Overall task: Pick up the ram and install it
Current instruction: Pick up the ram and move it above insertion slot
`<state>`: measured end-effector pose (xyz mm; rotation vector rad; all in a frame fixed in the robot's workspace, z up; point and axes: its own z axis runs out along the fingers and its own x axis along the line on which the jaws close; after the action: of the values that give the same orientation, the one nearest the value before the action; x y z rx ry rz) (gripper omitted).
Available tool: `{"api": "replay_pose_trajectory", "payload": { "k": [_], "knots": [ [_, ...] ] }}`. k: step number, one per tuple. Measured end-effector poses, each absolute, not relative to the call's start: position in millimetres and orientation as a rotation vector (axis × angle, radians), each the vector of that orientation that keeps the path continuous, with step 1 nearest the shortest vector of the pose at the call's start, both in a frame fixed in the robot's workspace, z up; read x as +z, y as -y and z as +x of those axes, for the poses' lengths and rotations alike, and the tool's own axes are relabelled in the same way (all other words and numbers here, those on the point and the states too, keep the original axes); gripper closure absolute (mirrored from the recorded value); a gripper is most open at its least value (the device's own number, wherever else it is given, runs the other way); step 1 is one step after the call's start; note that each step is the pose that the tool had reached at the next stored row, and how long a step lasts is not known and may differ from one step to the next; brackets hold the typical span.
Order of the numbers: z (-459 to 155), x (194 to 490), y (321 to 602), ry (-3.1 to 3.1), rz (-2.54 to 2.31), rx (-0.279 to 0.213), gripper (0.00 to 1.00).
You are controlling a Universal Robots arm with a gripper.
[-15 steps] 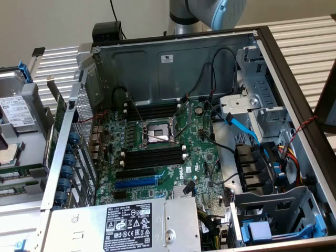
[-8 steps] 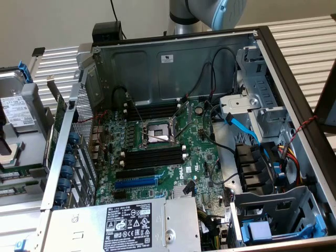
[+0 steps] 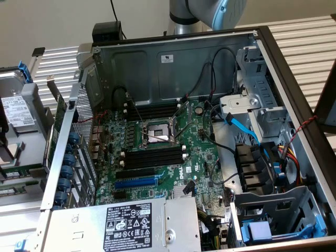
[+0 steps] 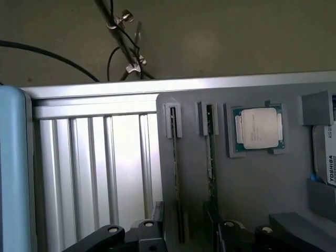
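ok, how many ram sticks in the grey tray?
2. One ram stick stands on edge in the grey tray nearest the ribbed metal; the other ram stick in the next slot, beside the processor.

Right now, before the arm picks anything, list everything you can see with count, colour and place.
computer case: one, grey metal, open
motherboard: one, green, inside the case
memory slots: two banks, black, white clips, flanking the socket
long slot: one, blue, beside one bank
power supply: one, silver, black label, at one end of the case
tray: one, grey, on the ribbed table
ram sticks: two, dark, on edge in the tray
processor: one, silver on green, beside the sticks
hard drive: one, silver, at the tray's edge
arm: one, grey with blue cap, beyond the case
pincer: one, black, open, at the sticks' ends
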<state>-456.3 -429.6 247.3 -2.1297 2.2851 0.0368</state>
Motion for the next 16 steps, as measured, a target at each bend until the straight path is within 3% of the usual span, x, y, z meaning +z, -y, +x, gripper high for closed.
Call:
{"api": "replay_pose_trajectory", "payload": {
  "k": [16],
  "knots": [
    [-456,220,430,-2.256,-2.17,0.035,0.58]
  ]
}}
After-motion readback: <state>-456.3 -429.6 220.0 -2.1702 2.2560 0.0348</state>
